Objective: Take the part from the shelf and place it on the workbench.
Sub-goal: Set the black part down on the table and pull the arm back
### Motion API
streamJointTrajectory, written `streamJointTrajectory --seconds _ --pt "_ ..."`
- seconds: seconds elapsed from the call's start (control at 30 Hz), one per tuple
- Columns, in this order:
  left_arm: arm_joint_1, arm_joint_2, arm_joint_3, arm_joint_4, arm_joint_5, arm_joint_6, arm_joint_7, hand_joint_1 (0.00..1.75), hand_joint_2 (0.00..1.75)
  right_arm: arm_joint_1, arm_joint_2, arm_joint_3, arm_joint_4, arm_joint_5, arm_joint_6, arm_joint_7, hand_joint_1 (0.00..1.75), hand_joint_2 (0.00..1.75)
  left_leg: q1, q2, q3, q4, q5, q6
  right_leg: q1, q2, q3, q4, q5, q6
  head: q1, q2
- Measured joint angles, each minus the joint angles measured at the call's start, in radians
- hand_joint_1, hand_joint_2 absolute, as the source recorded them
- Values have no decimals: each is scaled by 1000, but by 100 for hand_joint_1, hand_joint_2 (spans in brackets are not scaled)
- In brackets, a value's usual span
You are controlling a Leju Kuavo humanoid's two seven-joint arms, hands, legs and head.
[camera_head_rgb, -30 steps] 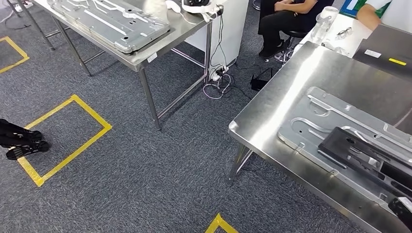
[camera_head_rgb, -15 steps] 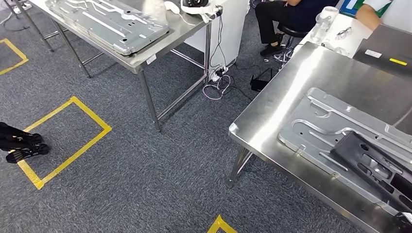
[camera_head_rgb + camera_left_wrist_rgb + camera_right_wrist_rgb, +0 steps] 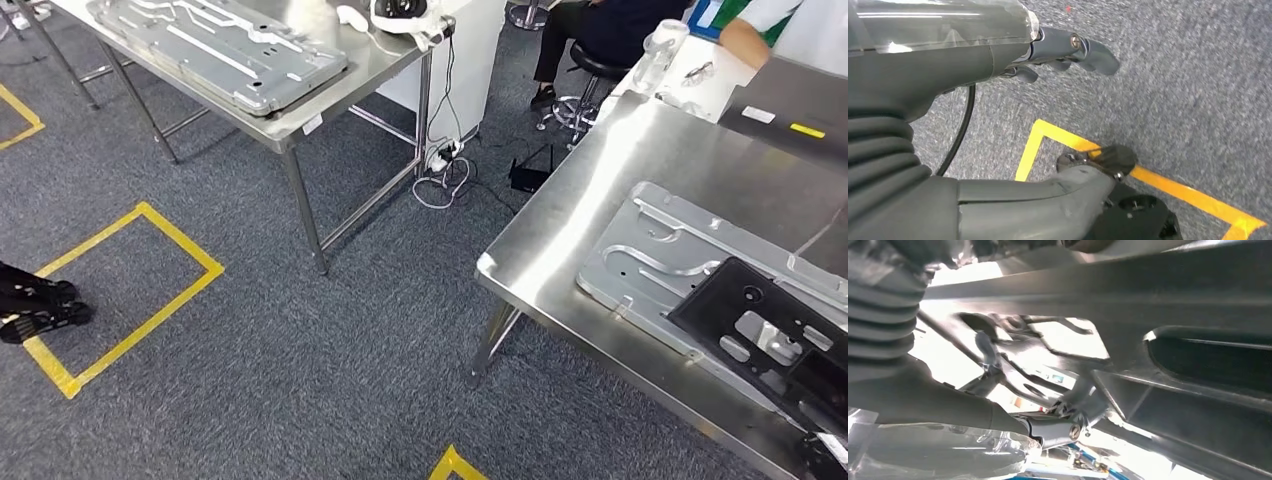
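Fingers under black part

A black part is tilted over a silver plate; beside the steel workbench, yellow tape outlines grey carpet.

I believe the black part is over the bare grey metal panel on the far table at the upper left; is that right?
Not quite: the head view shows the black part over the grey metal panel on the near workbench at the right, not the far table.
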Motion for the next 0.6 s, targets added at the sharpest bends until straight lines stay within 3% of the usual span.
streamJointTrajectory --seconds 0.07,0.1,0.2,0.23,0.27,0.3,0.33,0.4,0.43,0.53,0.6 --pt "0 0 1 0 0 0 0 0 0 0 3 0 4 0 0 0 0 0 -2 2 1 -5 7 16 -5 -3 -7 15 -12 7 0 0" --pt "0 0 1 0 0 0 0 0 0 -1 5 0 6 0 0 0 0 0 -3 3 0 -8 11 23 -6 -6 -23 48 -34 8 0 0" --pt "1 0 2 0 0 1 3 0 0 -1 10 1 10 -7 -1 -3 0 0 -13 5 -4 -9 15 33 -2 -12 -113 231 -121 4 0 0" --pt "1 0 2 0 0 0 4 0 0 -1 14 3 10 -14 -3 -4 0 0 -17 5 -5 -9 14 34 -1 -12 -134 271 -128 1 0 0" --pt "1 0 3 0 0 0 5 0 0 0 17 7 8 -24 -4 -4 0 0 -20 5 -4 -9 14 36 0 -12 -140 278 -116 -3 0 0" --pt "1 0 4 0 -1 0 7 0 0 2 19 14 1 -38 -6 -4 0 0 -23 5 -1 -9 12 37 2 -12 -127 246 -87 -8 0 0" --pt "1 0 5 0 -1 0 7 0 0 5 20 24 -11 -55 -8 -2 0 0 -25 5 2 -9 11 38 5 -12 -100 185 -49 -15 0 0" --pt "0 0 8 0 -3 -1 8 0 0 12 19 52 -54 -91 -10 16 0 0 -31 4 4 -8 7 35 15 -11 -46 66 -1 -27 0 0" --pt "-1 -1 10 0 -4 -1 8 0 0 17 17 70 -82 -110 -10 31 0 0 -32 4 3 -8 5 32 18 -11 -32 32 6 -30 0 0" --pt "-2 -1 15 0 -9 -2 7 0 0 35 6 128 -164 -146 -6 70 0 0 -32 5 2 -9 2 19 21 -11 -27 11 7 -35 0 0" --pt "-2 -1 17 0 -10 -2 7 0 0 43 0 162 -202 -156 -8 78 0 0 -31 6 -10 25 -24 10 17 -12 -20 -1 11 -44 0 0"
